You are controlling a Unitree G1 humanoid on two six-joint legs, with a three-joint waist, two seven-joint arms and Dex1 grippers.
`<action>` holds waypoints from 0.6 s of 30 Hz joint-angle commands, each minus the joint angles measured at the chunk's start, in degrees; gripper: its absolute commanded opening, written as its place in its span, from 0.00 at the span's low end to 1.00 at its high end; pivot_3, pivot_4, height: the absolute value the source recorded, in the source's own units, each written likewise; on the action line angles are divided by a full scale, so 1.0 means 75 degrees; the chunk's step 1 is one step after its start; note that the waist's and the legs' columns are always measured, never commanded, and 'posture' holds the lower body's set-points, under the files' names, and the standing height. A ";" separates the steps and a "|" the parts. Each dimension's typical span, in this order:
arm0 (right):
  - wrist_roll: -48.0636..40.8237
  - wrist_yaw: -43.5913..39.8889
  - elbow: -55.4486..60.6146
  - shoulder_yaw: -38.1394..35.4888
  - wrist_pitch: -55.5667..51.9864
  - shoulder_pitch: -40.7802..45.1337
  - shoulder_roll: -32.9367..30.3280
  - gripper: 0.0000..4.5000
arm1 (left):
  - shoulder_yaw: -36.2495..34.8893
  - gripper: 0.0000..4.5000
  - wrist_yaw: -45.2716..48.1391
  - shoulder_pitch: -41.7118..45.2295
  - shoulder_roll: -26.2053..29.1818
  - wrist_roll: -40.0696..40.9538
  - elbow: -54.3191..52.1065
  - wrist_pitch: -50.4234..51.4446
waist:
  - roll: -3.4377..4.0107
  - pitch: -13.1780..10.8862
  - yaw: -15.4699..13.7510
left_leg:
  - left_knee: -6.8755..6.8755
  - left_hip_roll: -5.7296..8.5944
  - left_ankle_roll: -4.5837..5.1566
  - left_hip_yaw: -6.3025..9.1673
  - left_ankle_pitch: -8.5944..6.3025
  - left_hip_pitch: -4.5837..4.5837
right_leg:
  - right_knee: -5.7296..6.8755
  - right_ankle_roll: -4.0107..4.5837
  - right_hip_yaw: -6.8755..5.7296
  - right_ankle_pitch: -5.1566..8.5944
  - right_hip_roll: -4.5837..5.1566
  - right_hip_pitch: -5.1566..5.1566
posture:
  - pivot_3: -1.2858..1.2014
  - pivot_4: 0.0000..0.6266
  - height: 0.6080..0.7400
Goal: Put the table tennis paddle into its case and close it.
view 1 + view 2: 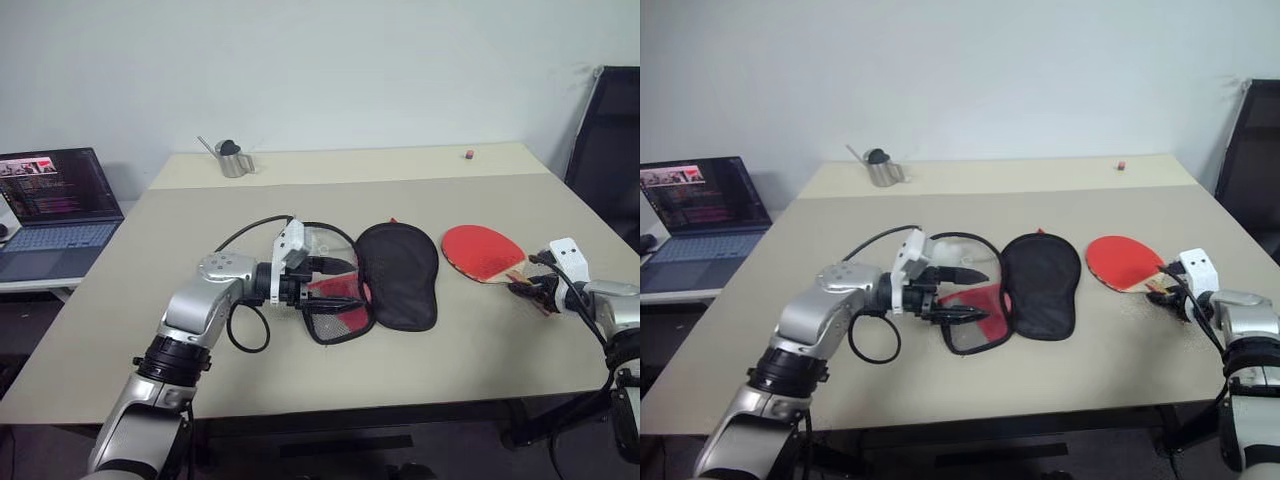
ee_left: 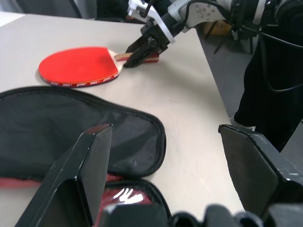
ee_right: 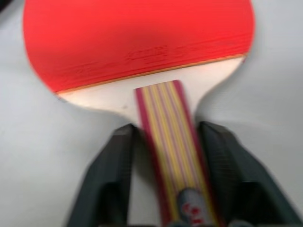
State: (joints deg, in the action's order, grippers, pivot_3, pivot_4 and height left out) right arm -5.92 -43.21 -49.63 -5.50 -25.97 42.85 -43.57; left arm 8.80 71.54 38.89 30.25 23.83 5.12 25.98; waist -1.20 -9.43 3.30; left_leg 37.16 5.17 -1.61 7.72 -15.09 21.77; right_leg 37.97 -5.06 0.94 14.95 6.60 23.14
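Note:
The table tennis paddle (image 1: 482, 250) lies flat on the table's right side, red face up, handle pointing to the right edge. My right gripper (image 1: 525, 290) is down at that handle (image 3: 170, 132), its two black fingers closed in on either side of it. The case (image 1: 398, 275) lies unzipped in the middle of the table, black half to the right, red half (image 1: 340, 322) with its mesh flap to the left. My left gripper (image 1: 335, 283) is open, pointing right, with its fingers (image 2: 90, 161) spread wide over the red half.
A laptop (image 1: 55, 205) sits on a side desk to the left. At the back of the table (image 1: 300, 200) stand a metal jug (image 1: 233, 158) and a small red item (image 1: 468, 154). A black chair (image 1: 610, 140) is at the far right.

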 commanded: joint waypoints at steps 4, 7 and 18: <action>-0.0362 0.1375 0.0661 -0.0906 -0.0703 -0.0066 0.0152 0.24 | -0.0527 0.87 -0.0236 -0.0183 0.0341 0.0090 -0.0161 -0.0026 | 0.0000 0.0000 -0.0010 | 0.0002 -0.0002 0.0006 -0.0001 0.0002 0.0000 | 0.0000 0.0000 0.0005 -0.0012 0.0001 0.0000 | 0.52 0.24 1.00; -0.0631 0.1739 0.1680 -0.1241 -0.1284 -0.0210 0.0175 0.24 | -0.0714 0.87 -0.0369 -0.0376 0.0477 0.0146 -0.0293 0.0053 | 0.0009 -0.0005 -0.0056 | 0.0001 0.0005 0.0015 -0.0002 0.0005 0.0008 | -0.0002 -0.0005 0.0006 -0.0020 0.0008 0.0007 | 0.52 0.24 1.00; -0.1748 0.3314 0.7700 -0.1527 -0.4965 -0.1153 0.1846 0.24 | -0.1379 0.87 -0.0807 -0.1430 0.1031 0.0325 -0.1012 0.0170 | 0.0020 -0.0009 -0.0060 | -0.0017 0.0000 0.0015 0.0002 0.0004 0.0028 | -0.0013 -0.0003 0.0013 -0.0019 0.0007 0.0039 | 0.52 0.24 1.00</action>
State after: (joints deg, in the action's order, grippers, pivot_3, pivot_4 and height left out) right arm -17.30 -20.70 1.53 -15.64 -59.96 33.89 -30.82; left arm 0.66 66.00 28.48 36.99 25.29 -0.16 28.02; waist -1.05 -9.50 2.85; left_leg 37.02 5.18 -1.48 7.74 -15.07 21.98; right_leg 37.88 -5.08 1.04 14.81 6.65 23.43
